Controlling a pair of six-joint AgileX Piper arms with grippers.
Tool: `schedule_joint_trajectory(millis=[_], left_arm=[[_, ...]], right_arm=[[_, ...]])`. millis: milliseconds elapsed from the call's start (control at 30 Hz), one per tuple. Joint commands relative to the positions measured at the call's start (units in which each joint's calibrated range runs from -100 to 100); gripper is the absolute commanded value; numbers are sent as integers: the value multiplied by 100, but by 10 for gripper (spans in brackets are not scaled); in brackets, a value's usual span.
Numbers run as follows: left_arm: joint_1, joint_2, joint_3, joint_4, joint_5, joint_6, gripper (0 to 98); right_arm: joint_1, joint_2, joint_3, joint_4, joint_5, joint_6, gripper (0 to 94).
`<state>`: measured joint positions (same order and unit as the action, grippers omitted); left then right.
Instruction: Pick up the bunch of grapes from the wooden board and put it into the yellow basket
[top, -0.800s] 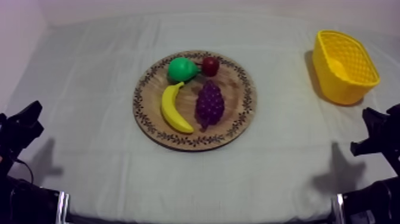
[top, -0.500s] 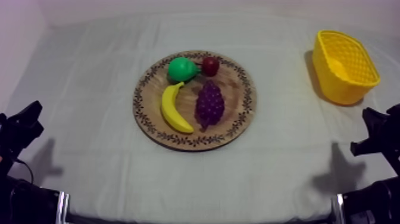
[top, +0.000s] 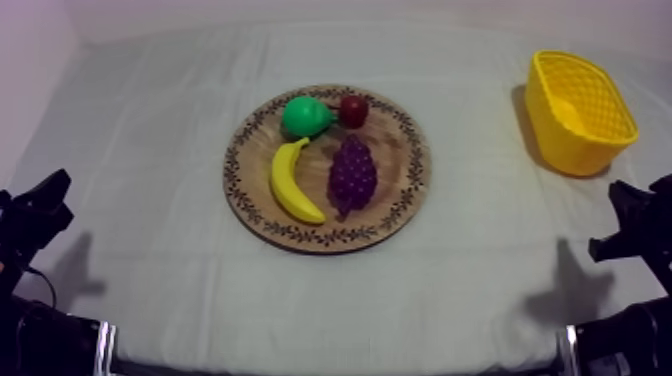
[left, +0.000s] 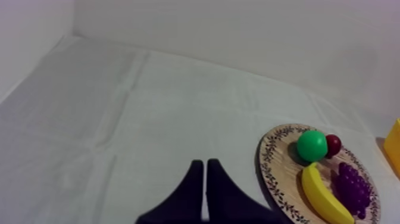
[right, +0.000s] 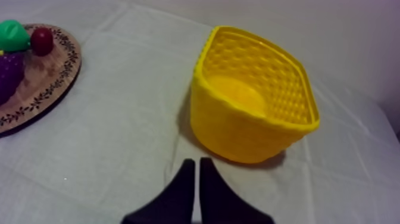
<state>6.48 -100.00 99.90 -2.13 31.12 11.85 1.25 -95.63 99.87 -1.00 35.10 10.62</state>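
Observation:
The purple bunch of grapes (top: 352, 176) lies on the round wooden board (top: 410, 185) at the table's middle, right of the banana (top: 291, 182). The grapes (left: 353, 189) also lie on the board (left: 275, 173) in the left wrist view, and at the board's (right: 47, 86) edge as grapes (right: 8, 74) in the right wrist view. The yellow basket (top: 580, 110) stands empty at the far right. My left gripper (top: 38, 212) rests low at the left, its fingers (left: 205, 174) together as a narrow wedge. My right gripper (top: 632, 222) rests low at the right, shut (right: 197, 170), just before the basket (right: 253, 98).
A green pear (top: 305, 116) and a small red fruit (top: 352, 110) sit at the board's far side, behind the grapes. Bare grey-white cloth lies between board and basket and along the front edge.

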Motion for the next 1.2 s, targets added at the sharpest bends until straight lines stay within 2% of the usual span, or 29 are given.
schedule_joint_trajectory(millis=[0,567,1167], left_arm=[[-1,0,-1,0,0,0,1],[-1,0,-1,0,0,0,1],[-1,0,-1,0,0,0,1]], right_arm=[[-3,-4,2,0,-2,0,5],[-3,-4,2,0,-2,-5,5],[-63,61,-58,69,16,-186,4]])
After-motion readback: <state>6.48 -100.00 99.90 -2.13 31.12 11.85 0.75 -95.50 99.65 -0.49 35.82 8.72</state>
